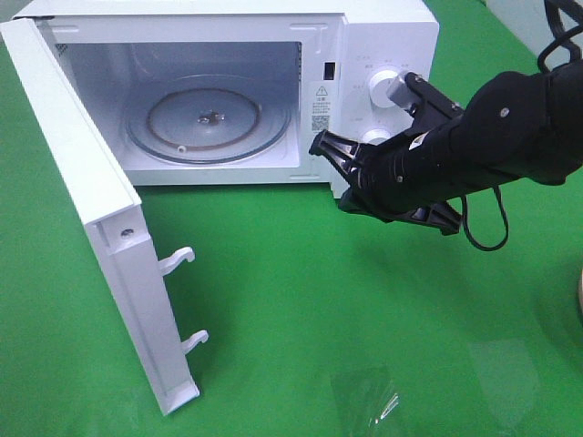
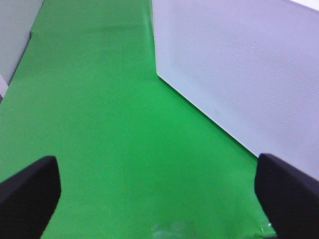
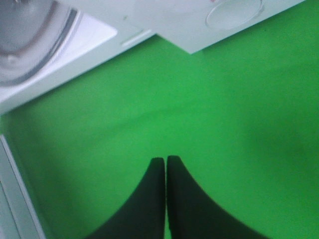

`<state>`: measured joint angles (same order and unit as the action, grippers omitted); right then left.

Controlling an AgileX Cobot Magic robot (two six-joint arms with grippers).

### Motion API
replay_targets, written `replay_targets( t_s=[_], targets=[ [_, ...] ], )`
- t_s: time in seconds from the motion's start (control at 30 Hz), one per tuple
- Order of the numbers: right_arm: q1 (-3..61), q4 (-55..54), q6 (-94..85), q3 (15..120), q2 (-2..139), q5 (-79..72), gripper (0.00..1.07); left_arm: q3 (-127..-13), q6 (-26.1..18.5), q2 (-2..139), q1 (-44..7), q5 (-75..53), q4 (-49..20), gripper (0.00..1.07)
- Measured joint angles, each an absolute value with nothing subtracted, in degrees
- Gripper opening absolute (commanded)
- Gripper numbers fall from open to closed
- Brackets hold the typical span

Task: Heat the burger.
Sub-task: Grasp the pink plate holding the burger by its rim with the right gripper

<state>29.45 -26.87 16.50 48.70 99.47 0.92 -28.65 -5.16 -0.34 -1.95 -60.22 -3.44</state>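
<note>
Scanning every view, I find no burger. A tan sliver (image 1: 579, 300) at the desk's (image 1: 319, 300) 3 o'clock edge may be it; I cannot tell. The right tool (image 1: 319, 147), nearer, is closed and empty. The left tool (image 2: 154, 199) is open and empty.

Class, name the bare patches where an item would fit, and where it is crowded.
Free: the green cloth between the open door and the right gripper; the glass turntable inside the microwave. Crowded: before the control knobs, where the right gripper hangs.

Microwave (image 1: 387, 32) at back, door (image 1: 96, 228) open to left; turntable (image 1: 209, 118) inside
</note>
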Motion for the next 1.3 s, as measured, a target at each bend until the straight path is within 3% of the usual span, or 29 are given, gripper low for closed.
replay_targets(
  t_s=[0.47, 0.77, 1.3],
  targets=[
    [29.45, -2.81, 11.69, 48.7, 89.61, 26.01, 0.08, -28.65, -5.16, -0.34, -1.95, -60.22, -3.44, 0.98],
    [28.36, 1.15, 7.79, 48.7, 85.54, 34.32, 0.1, -28.65, -5.16, -0.34, -1.95, -60.22, -3.44, 0.98],
    [11.12, 1.83, 4.76, 48.7, 81.02, 47.78, 0.16, -28.65, -5.16, -0.34, -1.95, -60.22, -3.44, 0.98]
  ],
)
